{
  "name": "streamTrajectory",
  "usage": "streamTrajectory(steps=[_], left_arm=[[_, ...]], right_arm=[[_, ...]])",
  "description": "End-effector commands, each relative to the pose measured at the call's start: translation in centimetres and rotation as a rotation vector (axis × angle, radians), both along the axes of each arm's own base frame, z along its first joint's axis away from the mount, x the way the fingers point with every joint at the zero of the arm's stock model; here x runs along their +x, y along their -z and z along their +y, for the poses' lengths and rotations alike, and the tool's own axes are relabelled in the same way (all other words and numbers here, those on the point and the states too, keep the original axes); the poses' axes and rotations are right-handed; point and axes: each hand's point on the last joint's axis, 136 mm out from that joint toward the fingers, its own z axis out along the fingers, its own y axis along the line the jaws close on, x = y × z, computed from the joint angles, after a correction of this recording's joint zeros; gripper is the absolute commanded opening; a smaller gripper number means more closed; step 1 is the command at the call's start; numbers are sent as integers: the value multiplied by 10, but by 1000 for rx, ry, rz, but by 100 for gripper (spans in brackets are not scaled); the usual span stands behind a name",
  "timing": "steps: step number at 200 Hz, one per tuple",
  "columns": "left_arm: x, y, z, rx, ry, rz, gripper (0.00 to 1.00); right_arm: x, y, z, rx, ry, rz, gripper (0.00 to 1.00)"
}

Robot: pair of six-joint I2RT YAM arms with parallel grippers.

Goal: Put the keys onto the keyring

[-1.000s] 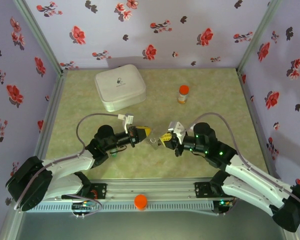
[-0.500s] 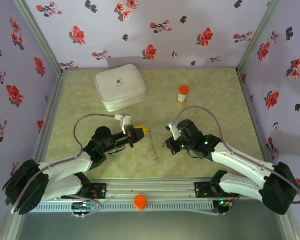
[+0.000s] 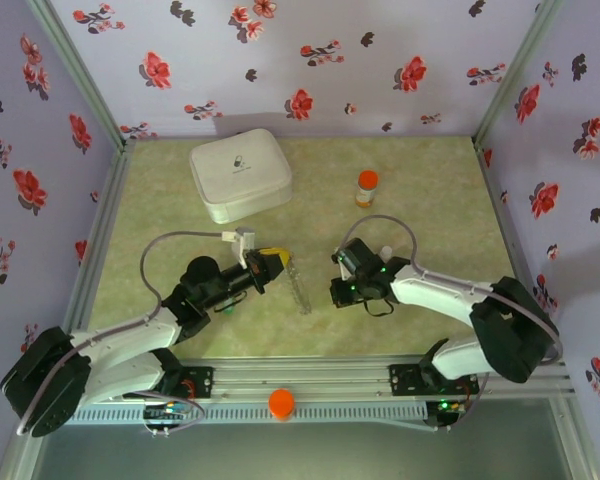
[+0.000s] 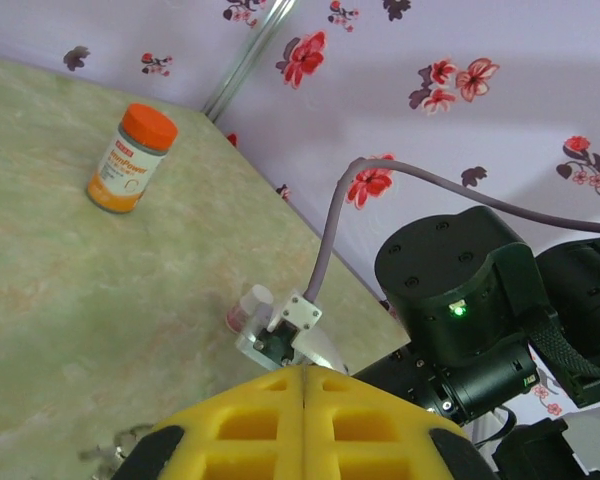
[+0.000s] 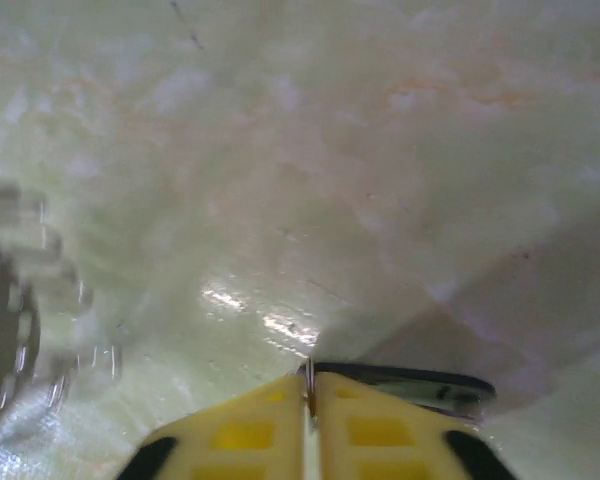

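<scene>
Your left gripper [image 3: 276, 262], just left of centre in the overhead view, had its yellow pads pressed flat together on one end of the keyring [image 3: 298, 290]. The beaded chain hung from those fingertips in the air above the table [image 3: 430, 200]. Your right gripper [image 5: 310, 380], right of centre in the overhead view and apart from the chain, showed its pads all but meeting at the bottom of its wrist view. A thin dark flat piece [image 5: 410, 384] lay just past the right fingertip. It was probably the black-headed key, though I could not tell whether it was pinched or merely touched. The chain showed as a blurred grey shape at the left edge of that wrist view. To do this step well, you needed a firm edge-on grip on the key with its hole left free. You also needed the chain's loose end kept off the table, so the two could meet head-on. The risk was the floppy chain swinging aside on contact.
</scene>
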Motion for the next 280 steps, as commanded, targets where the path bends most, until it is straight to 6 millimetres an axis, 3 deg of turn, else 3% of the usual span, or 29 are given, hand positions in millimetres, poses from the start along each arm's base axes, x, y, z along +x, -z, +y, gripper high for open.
streamTrajectory(steps=[1,23,71,147,175,247,280], left_arm=[[7,-10,6,-7,-52,-38,0],[12,-8,6,-7,-70,-23,0],[21,-2,5,-31,-107,19,0],[43,-6,26,-171,-320,180,0],[43,-8,25,-190,-348,205,0],[38,-8,22,-217,-359,225,0],[38,-8,21,-220,-361,231,0]], right_arm=[[6,-7,2,24,37,12,27],[11,-31,8,99,29,-36,34],[10,-114,36,479,-23,-102,35],[-3,-186,79,897,72,-46,39],[-8,-191,94,952,68,-16,40],[16,-147,97,892,204,-50,46],[30,-146,96,887,234,-133,46]])
